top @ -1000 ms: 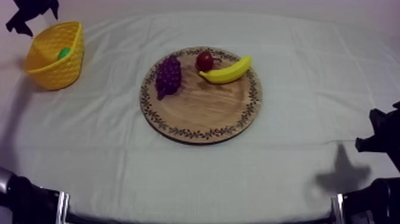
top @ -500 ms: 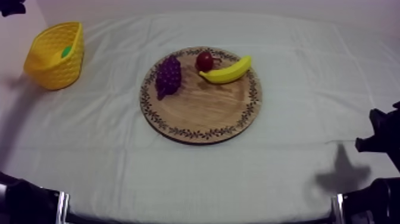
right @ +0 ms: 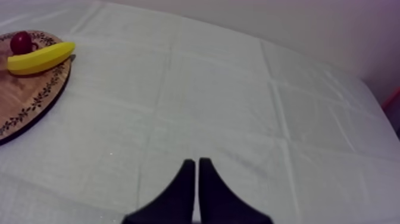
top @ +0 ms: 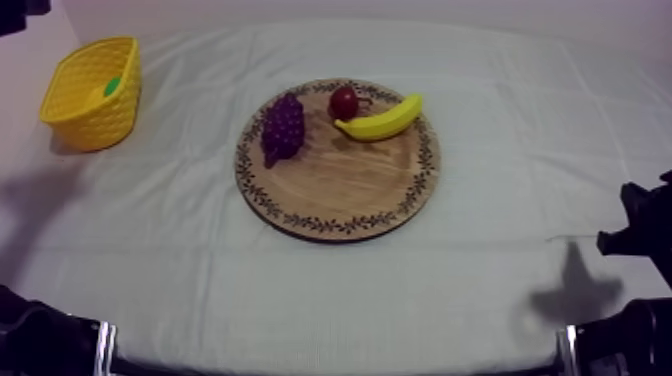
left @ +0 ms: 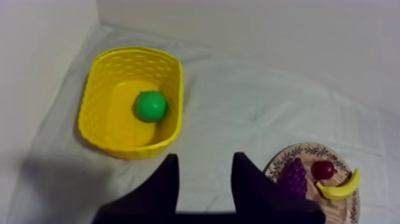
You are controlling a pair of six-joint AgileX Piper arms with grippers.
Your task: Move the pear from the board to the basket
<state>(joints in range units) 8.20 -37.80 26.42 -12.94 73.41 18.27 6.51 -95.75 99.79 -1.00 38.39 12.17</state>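
Green pear (left: 150,106) inside yellow basket (left: 131,149)

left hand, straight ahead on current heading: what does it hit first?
Probably bare cloth: the open left hand aims at the gap between the yellow basket and the wooden board, just clear of the basket's near corner. Depth is unclear, so it might graze that rim.

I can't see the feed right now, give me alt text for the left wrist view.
The pear lies inside the yellow basket. The left gripper hangs open and empty nearby, and the wooden board, apart from the basket, holds grapes, a small red fruit and a banana.
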